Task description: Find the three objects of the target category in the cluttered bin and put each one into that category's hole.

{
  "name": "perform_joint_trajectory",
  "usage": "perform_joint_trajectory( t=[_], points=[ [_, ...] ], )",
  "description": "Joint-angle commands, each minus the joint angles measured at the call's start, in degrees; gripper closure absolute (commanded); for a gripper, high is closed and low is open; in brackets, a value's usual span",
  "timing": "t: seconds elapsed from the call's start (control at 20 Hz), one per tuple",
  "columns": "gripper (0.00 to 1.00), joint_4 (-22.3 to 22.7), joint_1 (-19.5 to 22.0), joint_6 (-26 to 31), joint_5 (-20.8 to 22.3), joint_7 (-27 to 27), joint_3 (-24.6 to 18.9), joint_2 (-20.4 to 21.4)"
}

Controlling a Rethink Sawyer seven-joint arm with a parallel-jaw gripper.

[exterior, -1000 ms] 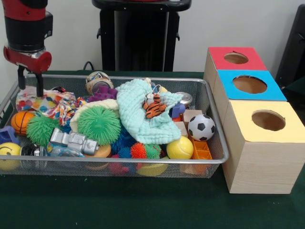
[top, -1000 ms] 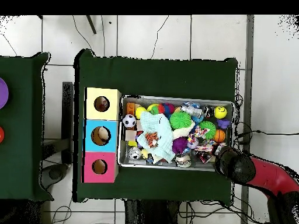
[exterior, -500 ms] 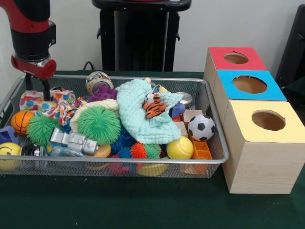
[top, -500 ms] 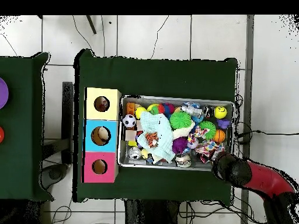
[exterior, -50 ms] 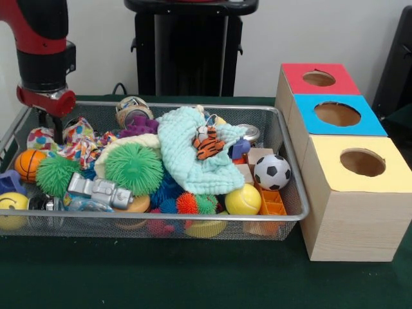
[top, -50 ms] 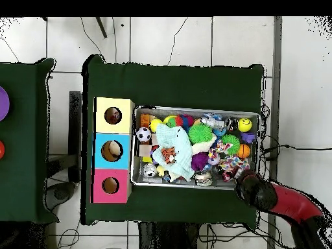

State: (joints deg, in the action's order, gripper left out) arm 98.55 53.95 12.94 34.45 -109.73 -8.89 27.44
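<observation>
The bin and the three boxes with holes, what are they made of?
The bin looks like silvery metal wire mesh: you can see toys through its sides. The boxes look like pale wood, with visible grain, and matte red, blue and yellow tops, perhaps painted or paper.

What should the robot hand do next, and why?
Probably lift a little: the gripper hangs low at the bin's far corner, right over the colourful spotted cloth, which seems bunched up beneath it. Raising it would show whether the cloth comes along.
</observation>
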Motion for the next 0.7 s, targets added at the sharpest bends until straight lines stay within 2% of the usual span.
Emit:
perform_joint_trajectory(
  t=[0.05,0.3,0.45,0.7],
  points=[
    [1.00,3.95,1.23,-5.65,4.92,0.68,-5.00,-1.20],
    [1.00,7.55,1.43,-5.33,2.37,-2.02,-5.40,2.89],
    [1.00,8.95,1.99,-5.31,2.00,-1.77,-6.64,5.06],
    [1.00,12.43,0.37,-0.01,-1.23,-1.35,-8.12,11.36]
  ],
)
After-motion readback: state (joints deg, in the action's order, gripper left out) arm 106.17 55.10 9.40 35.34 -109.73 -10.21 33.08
